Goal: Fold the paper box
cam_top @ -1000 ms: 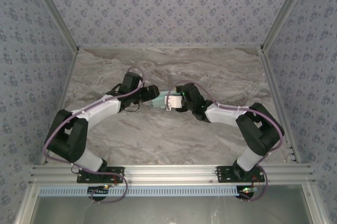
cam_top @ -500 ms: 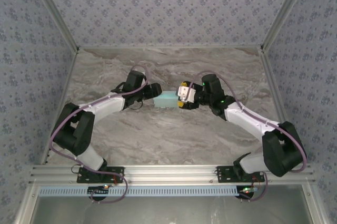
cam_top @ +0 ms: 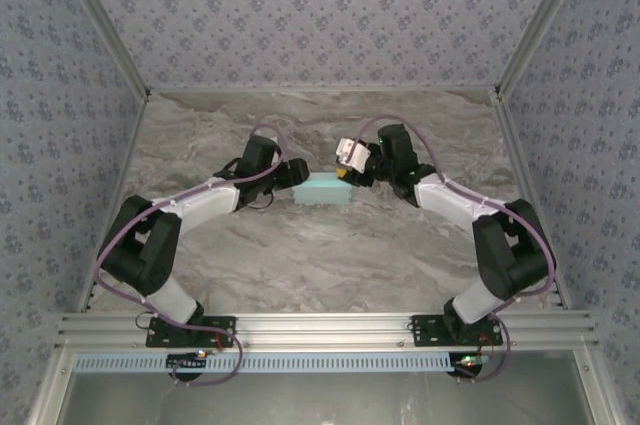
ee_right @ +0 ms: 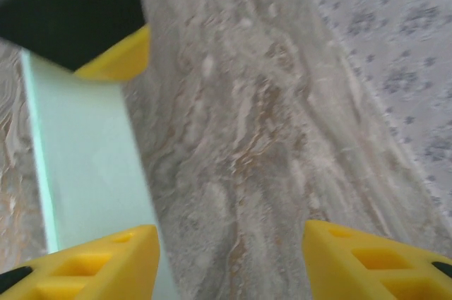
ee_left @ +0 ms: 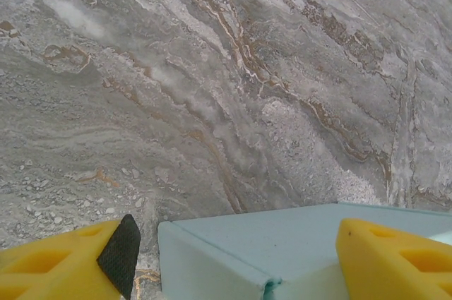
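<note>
- Left tool — jaws apart, straddling the end of the paper box, clear of it on one side.
- Right tool — jaws apart over bare table, box just beside them.
- Overhead: box mid-table between both.

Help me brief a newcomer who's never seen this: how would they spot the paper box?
Find the grey marbled table, then its middle, where the left gripper and right gripper nearly meet. The paper box lies there between them: a small pale cyan-blue block, unlike the black-and-white arms and yellow fingers.
</note>
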Tool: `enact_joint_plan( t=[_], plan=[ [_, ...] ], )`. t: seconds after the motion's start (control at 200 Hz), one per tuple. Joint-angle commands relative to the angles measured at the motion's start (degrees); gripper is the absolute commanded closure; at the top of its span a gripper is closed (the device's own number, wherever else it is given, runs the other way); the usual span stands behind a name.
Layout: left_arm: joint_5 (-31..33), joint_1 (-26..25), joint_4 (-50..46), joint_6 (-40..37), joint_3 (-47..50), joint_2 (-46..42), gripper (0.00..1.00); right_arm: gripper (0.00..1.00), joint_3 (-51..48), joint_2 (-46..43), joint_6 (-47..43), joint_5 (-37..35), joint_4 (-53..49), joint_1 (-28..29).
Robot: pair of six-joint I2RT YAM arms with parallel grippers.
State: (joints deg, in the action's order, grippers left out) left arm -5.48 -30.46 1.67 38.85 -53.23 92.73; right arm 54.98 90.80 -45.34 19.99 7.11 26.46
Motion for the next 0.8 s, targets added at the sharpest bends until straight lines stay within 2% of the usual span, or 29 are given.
enact_joint_plan(
  t=[0.0,0.08,0.145,0.24,0.41,0.6,0.795],
  plan=[
    [2.64,-0.89,-10.40,-3.03,3.27,2.28,0.24,0.41,1.71,1.68,-9.05,-2.83,-10.37,0.42],
    [2.96,-0.91,-10.78,-3.28,3.05,2.37,0.24,0.41,-0.99,1.91,-12.08,-4.03,-8.51,1.11],
    [2.31,-0.83,-10.43,-3.58,2.99,2.37,0.24,0.40,-4.74,3.49,-15.17,-6.18,-2.66,1.67],
    [0.43,-0.86,-9.61,-4.11,2.87,2.03,0.24,0.39,-7.89,5.49,-15.13,-7.50,4.49,0.97],
    [0.67,-0.88,-10.41,-5.27,2.68,1.78,0.24,0.39,-7.93,2.79,-13.43,-2.49,6.38,-1.43],
    [2.21,-0.83,-9.55,-5.19,3.76,0.91,0.24,0.36,-1.98,-4.65,-7.86,11.25,2.61,-2.98],
    [2.57,-0.87,-9.41,-5.34,4.08,0.37,0.24,0.36,0.65,-1.22,-8.02,10.63,1.43,-4.47]
  ],
)
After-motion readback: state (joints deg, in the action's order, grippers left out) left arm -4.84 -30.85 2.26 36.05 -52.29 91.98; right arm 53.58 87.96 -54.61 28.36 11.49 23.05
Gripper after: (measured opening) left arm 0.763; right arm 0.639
